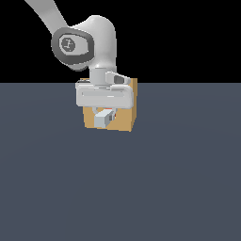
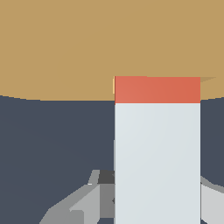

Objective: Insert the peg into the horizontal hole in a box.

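Note:
The tan box [image 1: 125,120] stands on the dark floor, partly behind my hand. My gripper [image 1: 104,114] is shut on the peg [image 1: 101,119] and holds it level, white end towards the exterior camera. In the wrist view the peg's white half [image 2: 157,162] fills the near part. Only a short strip of its orange half [image 2: 157,89] shows where it meets the box face [image 2: 78,43]. The rest of the orange half is out of sight in the box. The hole is hidden by the peg. My fingers [image 2: 83,203] sit on both sides of the white half.
The dark grey-blue floor [image 1: 120,188] spreads all round the box. The arm's upper links [image 1: 89,40] rise above and in front of the box towards the exterior view's left.

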You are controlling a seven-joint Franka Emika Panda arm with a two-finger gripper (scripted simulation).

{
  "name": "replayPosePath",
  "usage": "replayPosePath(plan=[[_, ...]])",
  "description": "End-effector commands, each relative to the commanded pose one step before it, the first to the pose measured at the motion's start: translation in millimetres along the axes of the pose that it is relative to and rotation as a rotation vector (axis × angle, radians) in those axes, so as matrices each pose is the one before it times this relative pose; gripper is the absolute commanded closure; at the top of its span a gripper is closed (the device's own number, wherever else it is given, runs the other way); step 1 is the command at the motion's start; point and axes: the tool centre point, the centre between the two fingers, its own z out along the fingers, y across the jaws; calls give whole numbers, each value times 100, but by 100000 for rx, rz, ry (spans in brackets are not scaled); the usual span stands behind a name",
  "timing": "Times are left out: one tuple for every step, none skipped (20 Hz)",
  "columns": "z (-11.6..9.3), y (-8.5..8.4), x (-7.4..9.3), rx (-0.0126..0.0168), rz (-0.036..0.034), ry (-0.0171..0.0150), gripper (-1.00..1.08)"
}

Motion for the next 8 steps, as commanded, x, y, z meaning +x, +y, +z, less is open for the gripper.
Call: replayPosePath(plan=[[-145, 158, 987, -300, 209, 92, 108], [0, 18, 218, 0, 0, 0, 108], [0, 21, 139, 0, 0, 0, 108], [0, 23, 59, 0, 0, 0, 108], [-1, 25, -21, 0, 0, 0, 108], [-1, 27, -99, 0, 0, 0, 108], [-1, 17, -100, 0, 0, 0, 108], [0, 5, -37, 0, 0, 0, 108]])
